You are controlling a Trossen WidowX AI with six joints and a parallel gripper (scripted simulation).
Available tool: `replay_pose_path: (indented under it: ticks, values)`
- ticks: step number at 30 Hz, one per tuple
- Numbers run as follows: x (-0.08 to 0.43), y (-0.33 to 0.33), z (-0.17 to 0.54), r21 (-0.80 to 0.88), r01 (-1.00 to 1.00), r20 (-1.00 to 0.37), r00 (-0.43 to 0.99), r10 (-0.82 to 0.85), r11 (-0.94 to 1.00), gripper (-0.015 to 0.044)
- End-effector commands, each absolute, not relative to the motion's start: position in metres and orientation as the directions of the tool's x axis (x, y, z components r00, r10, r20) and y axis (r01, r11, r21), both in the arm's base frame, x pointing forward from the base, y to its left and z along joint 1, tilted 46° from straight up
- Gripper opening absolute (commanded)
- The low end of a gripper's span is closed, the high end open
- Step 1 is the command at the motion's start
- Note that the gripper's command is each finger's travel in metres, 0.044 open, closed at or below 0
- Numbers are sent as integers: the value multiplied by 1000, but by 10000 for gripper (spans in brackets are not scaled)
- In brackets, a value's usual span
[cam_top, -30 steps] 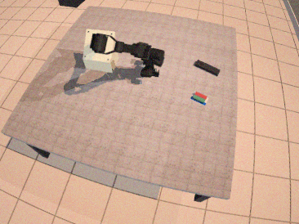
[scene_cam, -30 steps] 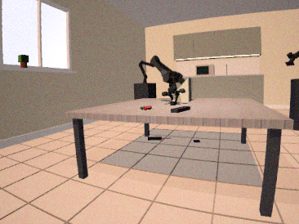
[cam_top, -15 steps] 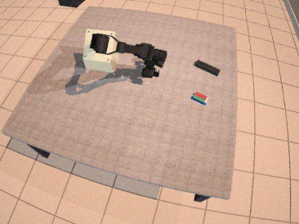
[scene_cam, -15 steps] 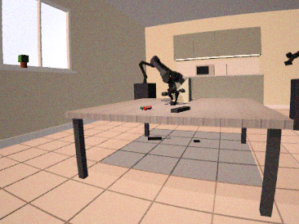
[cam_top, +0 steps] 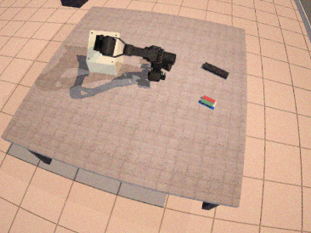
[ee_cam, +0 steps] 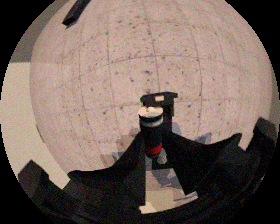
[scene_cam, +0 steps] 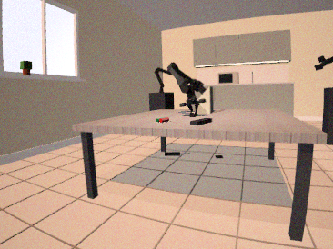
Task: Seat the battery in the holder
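Student: Where is the battery (ee_cam: 151,131)?

Tutor: Between the fingers of the hand (cam_top: 156,76) (scene_cam: 193,110) (ee_cam: 150,132), with the pale, silver-banded end standing out beyond them and the red band lying between them. The fingers are nearly together, clamped on its dark body.

Student: And the holder (ee_cam: 170,96)?

Tutor: Directly below and just ahead of the hand, on the bench (cam_top: 149,136) (scene_cam: 205,131) (ee_cam: 100,65). The raised end piece lies beyond the pale end; the spring (ee_cam: 162,159) shows beside the red-banded end. Whether battery and spring touch cannot be told.

Student: How should the battery handle?

Tutor: Probably as a stiff, smooth cylinder, fairly dense for its size. It should not dent under a moderate grip, but its round wall may roll or pivot between the fingers. The spring should yield; the lip is the part to spare.

Student: Where is it best held?

Tutor: Across the middle of the body, on opposite sides, with both ends left free. The present hold appears nearer the red-banded end, so the pale end could swing if it meets the lip.

Student: Is it seated?

Tutor: It does not look flat: the pale end appears raised toward the viewer. The next move likely calls for light pressure toward the spring, then a gentle lowering under the lip before release.
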State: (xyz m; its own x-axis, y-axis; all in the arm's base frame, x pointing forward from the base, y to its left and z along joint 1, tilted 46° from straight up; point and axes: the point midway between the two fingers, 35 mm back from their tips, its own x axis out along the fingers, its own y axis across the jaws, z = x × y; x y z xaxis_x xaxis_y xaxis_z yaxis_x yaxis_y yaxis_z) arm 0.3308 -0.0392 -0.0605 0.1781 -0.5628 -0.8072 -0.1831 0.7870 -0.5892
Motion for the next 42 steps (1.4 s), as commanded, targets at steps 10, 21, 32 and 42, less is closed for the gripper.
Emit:
replay_pose_path:
  ticks: [10, 21, 32, 42]
  values:
    - [327, -45, -64, -588, -188, -808, 86, -583, 787, 69]
    - [328, -47, -63, -584, -190, -807, 30, -590, 789, 69]
    - [329, -49, -62, -580, -192, -803, -25, -595, 791, 69]
    - [330, -50, -60, -577, -194, -798, -74, -598, 793, 69]
